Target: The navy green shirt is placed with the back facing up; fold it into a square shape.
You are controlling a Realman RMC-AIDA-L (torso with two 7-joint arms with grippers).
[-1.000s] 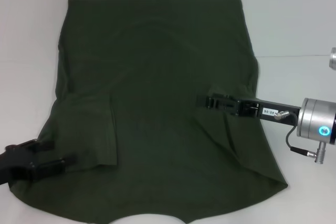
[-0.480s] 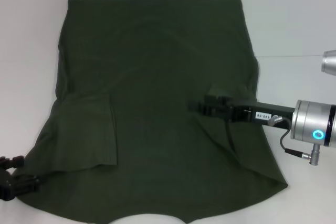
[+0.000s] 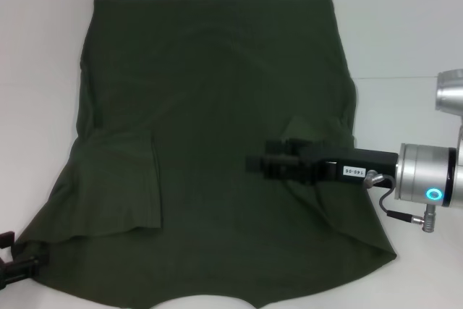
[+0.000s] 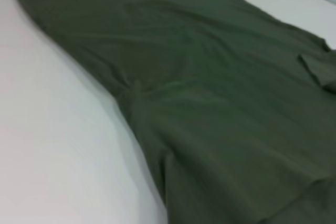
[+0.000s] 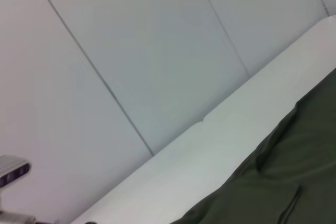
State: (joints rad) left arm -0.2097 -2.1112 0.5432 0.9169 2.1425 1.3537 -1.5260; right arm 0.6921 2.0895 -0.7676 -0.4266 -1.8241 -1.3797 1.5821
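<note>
Two grippers show in the head view, one at work over the cloth and one almost out of sight. The navy green shirt (image 3: 217, 128) lies spread flat on the white table (image 3: 405, 34), plain side up, its straight hem at the far edge and its left sleeve folded inward over the body as a flap (image 3: 123, 186) near the left side. The right gripper (image 3: 255, 163) reaches in from the right, held level above the shirt's right half, with its black fingers pointing toward the middle of the garment; a fold of cloth rises just beside it, but I cannot tell whether the fingers are parted or have any fabric between them. The left gripper (image 3: 14, 269) sits at the near left corner of the table, just beside the shirt's edge, mostly cut off by the picture's border, so its opening cannot be judged either. The left wrist view shows the shirt (image 4: 210, 103) spread with shallow wrinkles across the table (image 4: 58, 150).
</note>
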